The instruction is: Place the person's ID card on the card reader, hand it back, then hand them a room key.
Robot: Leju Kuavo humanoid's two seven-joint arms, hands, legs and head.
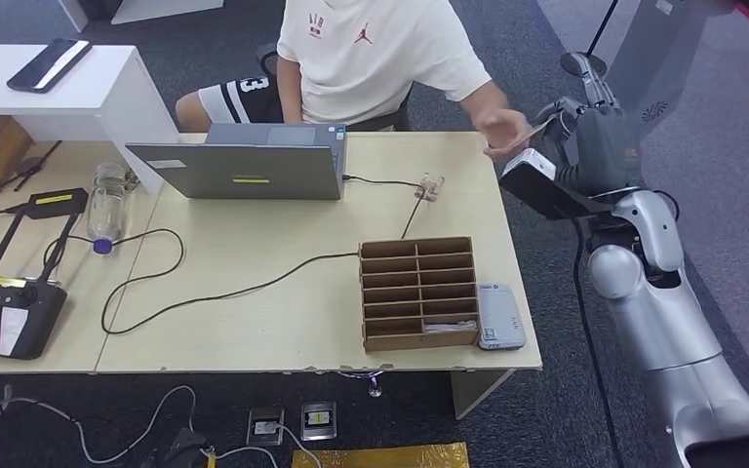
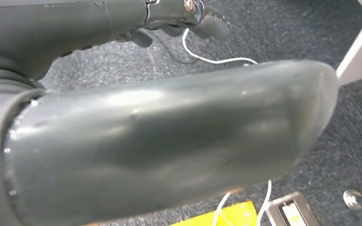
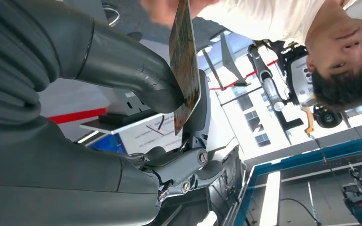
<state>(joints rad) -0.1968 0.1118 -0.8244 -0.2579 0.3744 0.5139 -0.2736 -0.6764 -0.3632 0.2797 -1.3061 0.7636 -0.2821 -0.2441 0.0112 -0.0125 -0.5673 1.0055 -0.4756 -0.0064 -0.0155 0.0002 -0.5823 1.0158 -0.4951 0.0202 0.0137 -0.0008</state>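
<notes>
Right hand [image 3: 136, 94] up close in its wrist view: thick grey thumb pressing one face of a card [image 3: 185, 66], a dark finger behind the other face. Card pinched, steeply slanted to the lens. A person's hand [image 3: 169, 8] holds the card's far end.

Head view: right hand [image 1: 595, 136] raised off the table's right end, beyond the far corner. Card [image 1: 527, 135] spans between the robot's fingers and the person's hand [image 1: 502, 127], both touching it. Person [image 1: 371, 54] in a white T-shirt seated behind the table [image 1: 254, 312].

On the table: brown slotted card box [image 1: 418, 292] near the front right, a pale grey card reader [image 1: 499, 315] just beside it at the table edge. Laptop [image 1: 244, 164] at the far side, bottle [image 1: 107, 200] lying to its left.

Left hand [image 2: 160, 141] in its wrist view over dark carpet; thumb close to the lens, fingers' state cannot tell.
</notes>
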